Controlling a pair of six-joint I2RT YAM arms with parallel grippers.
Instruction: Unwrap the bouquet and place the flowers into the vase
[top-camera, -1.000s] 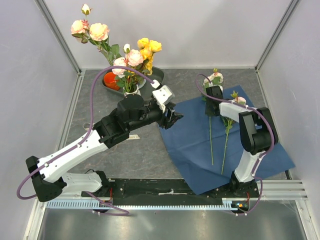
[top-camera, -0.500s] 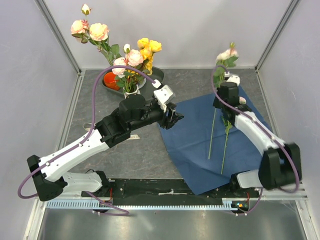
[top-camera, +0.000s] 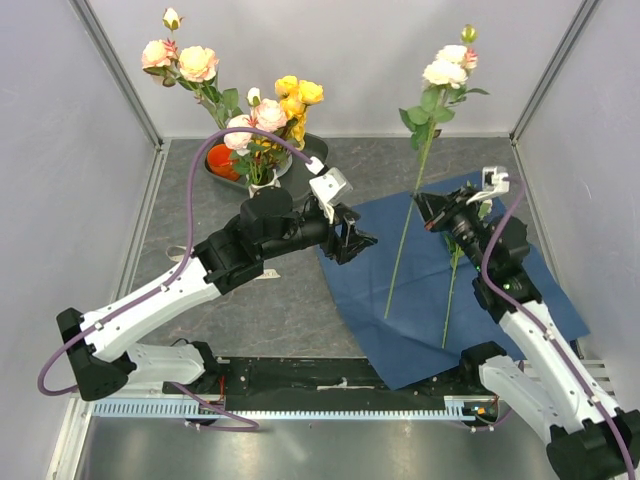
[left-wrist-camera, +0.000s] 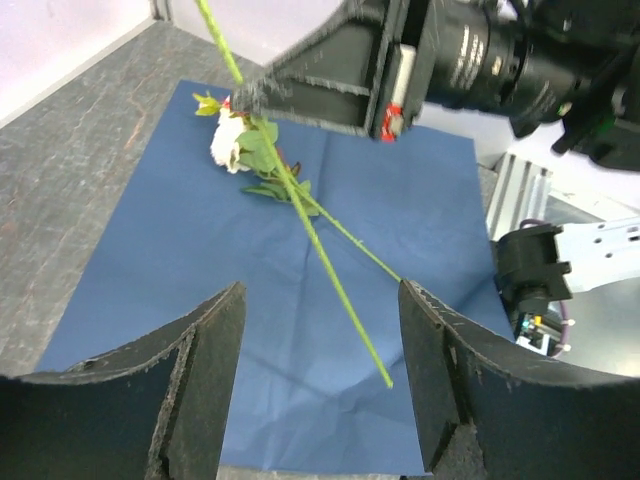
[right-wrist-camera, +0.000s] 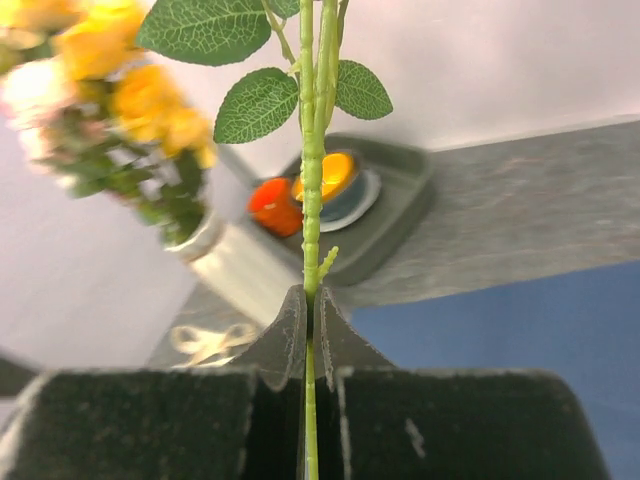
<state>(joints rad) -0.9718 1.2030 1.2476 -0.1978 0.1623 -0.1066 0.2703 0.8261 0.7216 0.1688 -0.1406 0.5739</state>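
Has most flowers (top-camera: 262, 112) in the vase (top-camera: 259, 181) near the far-left corner of the bench (top-camera: 290, 305). Pinches one raised stem (top-camera: 406, 235) in the right tool (top-camera: 432, 212) over the blue paper (top-camera: 360, 290), left tool (top-camera: 356, 243) wide and empty; leaves, seemingly, one more lying there.

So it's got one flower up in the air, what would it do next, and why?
Probably swing the right gripper left to the other gripper for a handover, with the stem upright. Its jaws are shut on the flower, which is held nearly upright above the blue paper, and the vase with the other blooms stands at the back left. The open left gripper holds nothing.
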